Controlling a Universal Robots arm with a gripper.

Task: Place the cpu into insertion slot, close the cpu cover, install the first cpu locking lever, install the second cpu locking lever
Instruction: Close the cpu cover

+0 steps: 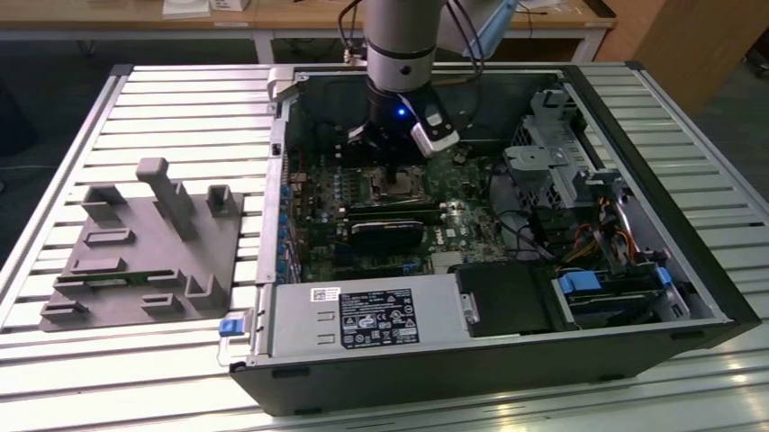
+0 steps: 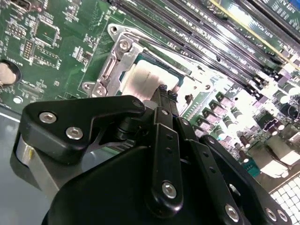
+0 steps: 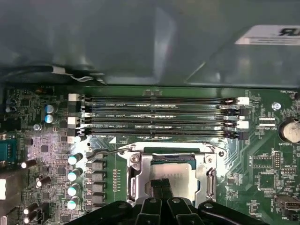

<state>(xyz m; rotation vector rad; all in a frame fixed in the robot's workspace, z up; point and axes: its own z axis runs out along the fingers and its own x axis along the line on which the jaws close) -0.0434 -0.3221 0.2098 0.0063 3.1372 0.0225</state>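
The cpu (image 3: 183, 174) lies flat in the insertion slot (image 1: 394, 186), its silvery face (image 2: 145, 79) showing through the cut-out of the cpu cover (image 3: 139, 174). The cover's metal frame (image 2: 108, 65) lies down around the chip. My gripper (image 3: 161, 187) hangs right over the chip's face with its two black fingers pressed together, nothing between them; its tips (image 2: 165, 91) are at the chip's edge. In the exterior view the gripper (image 1: 391, 169) reaches into the open computer case just above the socket. A thin wire locking lever (image 3: 101, 152) sticks out beside the cover's corner.
Several long black memory slots (image 3: 159, 115) run beside the socket, with the case wall (image 3: 140, 42) beyond them. A coin battery (image 3: 290, 130), the drive cage (image 1: 553, 153) and the power supply (image 1: 360, 319) crowd the case. A grey fixture (image 1: 139, 247) lies on the table at the exterior view's left.
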